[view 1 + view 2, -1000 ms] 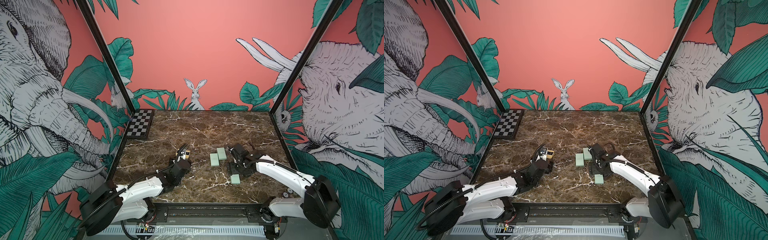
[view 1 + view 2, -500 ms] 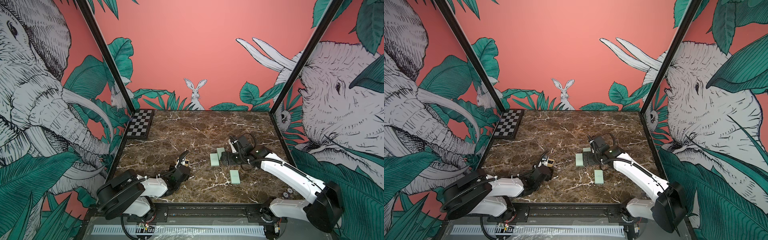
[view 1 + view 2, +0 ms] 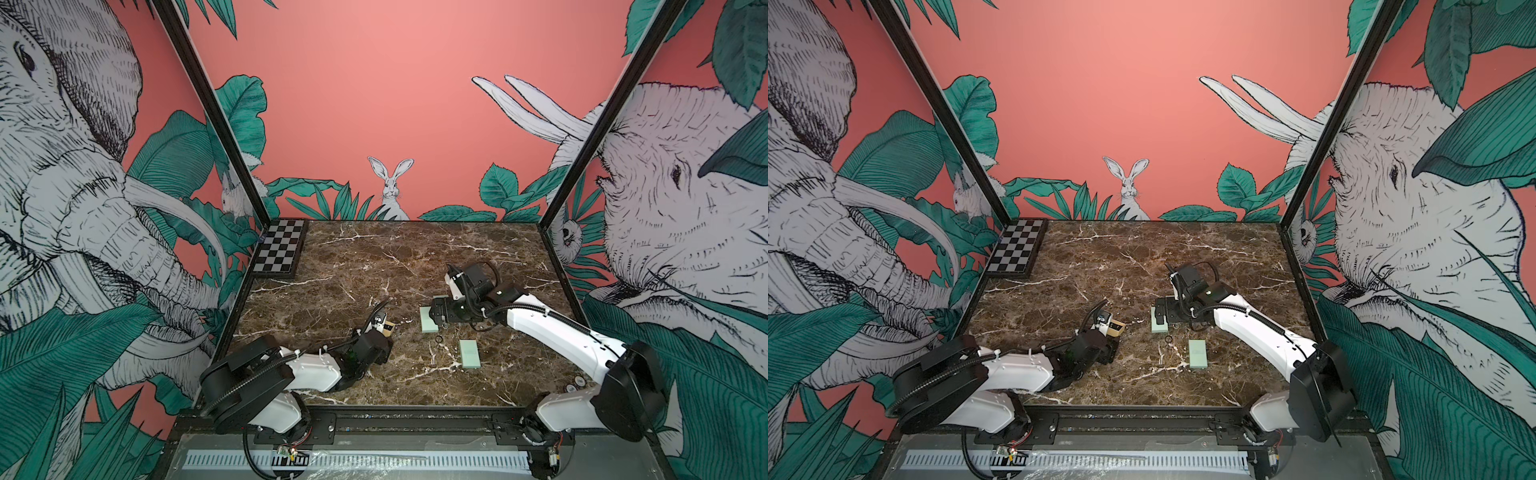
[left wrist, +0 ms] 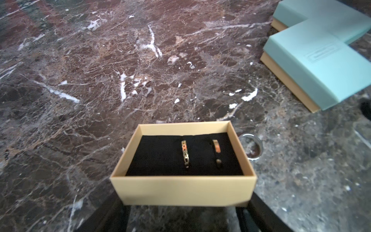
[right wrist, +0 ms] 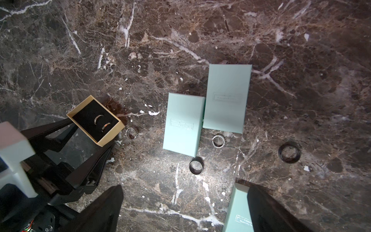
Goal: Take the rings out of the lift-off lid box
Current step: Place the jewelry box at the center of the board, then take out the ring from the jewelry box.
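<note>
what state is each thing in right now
tan box: lid off, held by left gripper
rings in tan box: two, seated in the black foam
loose rings: four, flat on the marble
two mint boxes: closed, side by side
third mint piece: flat, apart; closed box or only a lid unclear
right gripper: open, empty

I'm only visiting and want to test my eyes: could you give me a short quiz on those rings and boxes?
1. How many rings sit in the open tan box?
2. True or false: the right tool is open and empty.
3. Which tool grips the tan box? A. the left tool B. the right tool C. neither
Key: 1. two; 2. true; 3. A.
</note>
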### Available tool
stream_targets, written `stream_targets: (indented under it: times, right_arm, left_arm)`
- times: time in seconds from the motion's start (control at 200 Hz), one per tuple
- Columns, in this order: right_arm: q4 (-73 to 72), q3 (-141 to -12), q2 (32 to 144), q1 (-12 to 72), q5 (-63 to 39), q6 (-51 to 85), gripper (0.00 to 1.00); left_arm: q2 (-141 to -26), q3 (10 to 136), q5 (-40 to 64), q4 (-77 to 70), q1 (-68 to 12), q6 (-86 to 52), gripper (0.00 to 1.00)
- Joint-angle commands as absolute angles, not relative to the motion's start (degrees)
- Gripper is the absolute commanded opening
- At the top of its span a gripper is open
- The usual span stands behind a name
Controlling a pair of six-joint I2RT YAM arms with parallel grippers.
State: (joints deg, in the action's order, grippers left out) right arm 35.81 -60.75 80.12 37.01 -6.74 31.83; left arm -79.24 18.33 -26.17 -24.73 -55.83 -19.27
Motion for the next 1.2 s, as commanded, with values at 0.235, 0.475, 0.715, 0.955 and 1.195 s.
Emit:
stream_targets:
  times: [0.235, 0.475, 0.715, 0.955, 1.195]
  right_arm:
    - [34.56, -63.73, 85.29, 38.22, -9.57, 30.68, 0.98]
    - [34.6, -69.14, 91.31, 44.36, -7.58, 34.61, 0.85]
    - [34.54, -74.78, 99.32, 51.24, -6.59, 41.44, 0.63]
    - [34.71, -79.92, 103.8, 55.06, -7.12, 44.82, 0.51]
    - [34.07, -82.8, 109.0, 56.53, -9.01, 47.6, 0.38]
  left_arm:
    - [-54.47, 16.58, -25.39, -4.66, -55.99, -28.05, 0.99]
    - [-43.6, 22.1, -25.95, 12.99, -52.87, -38.42, 0.99]
    - [-58.48, 35.66, -8.34, 27.66, -40.72, -34.45, 1.0]
    - [-59.12, 37.4, -2.5, 28.54, -32.17, -35.48, 0.97]
    - [-63.49, 40.07, 1.88, 34.56, -28.75, -37.0, 0.92]
